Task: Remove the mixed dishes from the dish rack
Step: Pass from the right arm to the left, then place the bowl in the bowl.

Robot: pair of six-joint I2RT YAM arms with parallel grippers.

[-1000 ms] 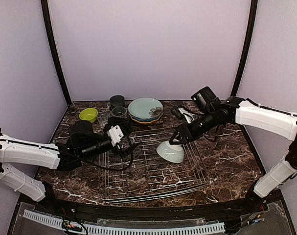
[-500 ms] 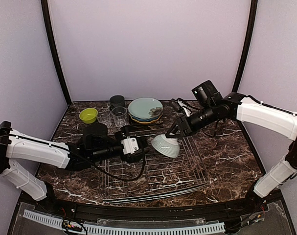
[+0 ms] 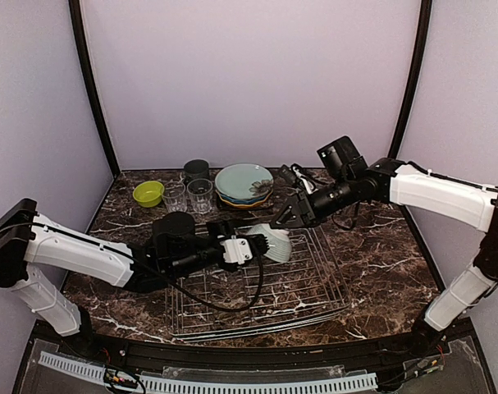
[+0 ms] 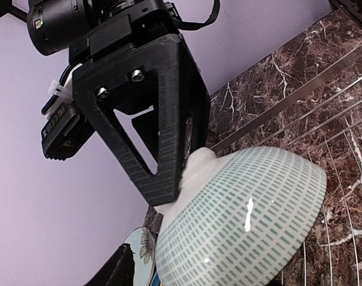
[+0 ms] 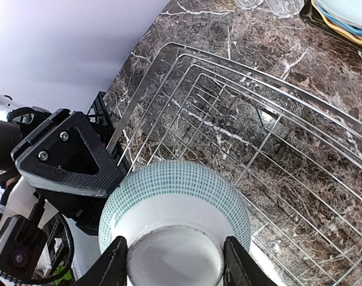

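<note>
A white bowl with a teal dash pattern (image 3: 275, 241) hangs tilted above the silver wire dish rack (image 3: 306, 287). My right gripper (image 3: 288, 218) is shut on its foot ring; in the right wrist view (image 5: 175, 262) both fingers flank the foot. My left gripper (image 3: 251, 246) is open, right at the bowl's rim on its left; one of its fingers (image 5: 67, 158) shows beside the rim. The lower middle of the left wrist view is filled by the bowl (image 4: 246, 232). The stacked plates (image 3: 244, 184), two clear glasses (image 3: 200, 191), the dark mug (image 3: 196, 169) and the lime-green bowl (image 3: 148, 193) stand on the table behind the rack.
The rack's wire floor below the bowl holds no other dish. A black cable trails from the left wrist over the middle of the rack. Marble tabletop (image 3: 380, 263) lies to the right of the rack.
My right gripper has lifted the dashed bowl off the rack floor and carried it left. My left arm has swung right across the rack to meet the bowl.
</note>
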